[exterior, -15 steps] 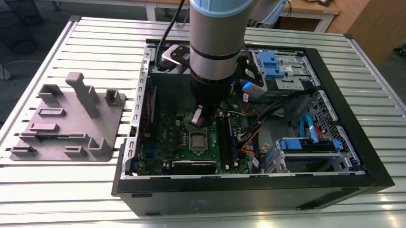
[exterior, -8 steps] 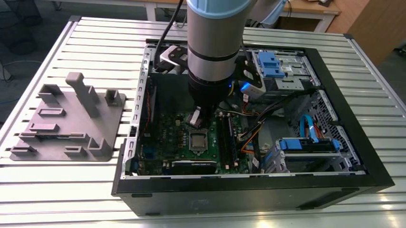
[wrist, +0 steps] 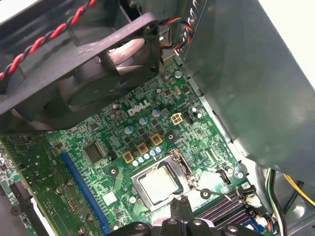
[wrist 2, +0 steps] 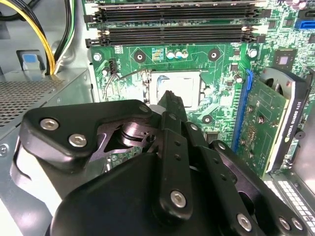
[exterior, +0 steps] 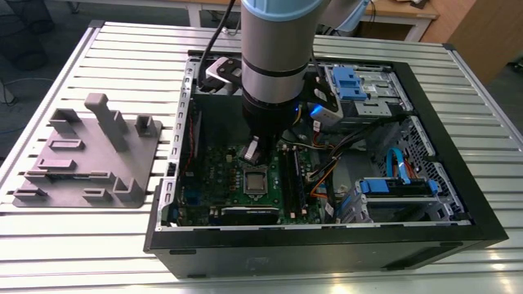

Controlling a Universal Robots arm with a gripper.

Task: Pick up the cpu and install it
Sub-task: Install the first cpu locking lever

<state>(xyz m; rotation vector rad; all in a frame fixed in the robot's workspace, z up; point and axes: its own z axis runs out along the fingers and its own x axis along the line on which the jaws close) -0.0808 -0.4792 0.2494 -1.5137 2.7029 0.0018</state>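
The cpu is a pale silver square lying flat in the motherboard socket inside the open computer case, with the metal socket frame around it. It also appears in both wrist views, the cpu partly covered by my fingers. My gripper hangs just above the socket's far edge in the exterior view. Its narrow fingertips are pressed together with nothing between them, and the gripper tip points at the cpu's rim.
The black case walls box in the motherboard. Memory slots, a graphics card, a case fan, cables and blue drive bays crowd the socket. A grey plastic tray stands on the slatted table at the exterior view's left.
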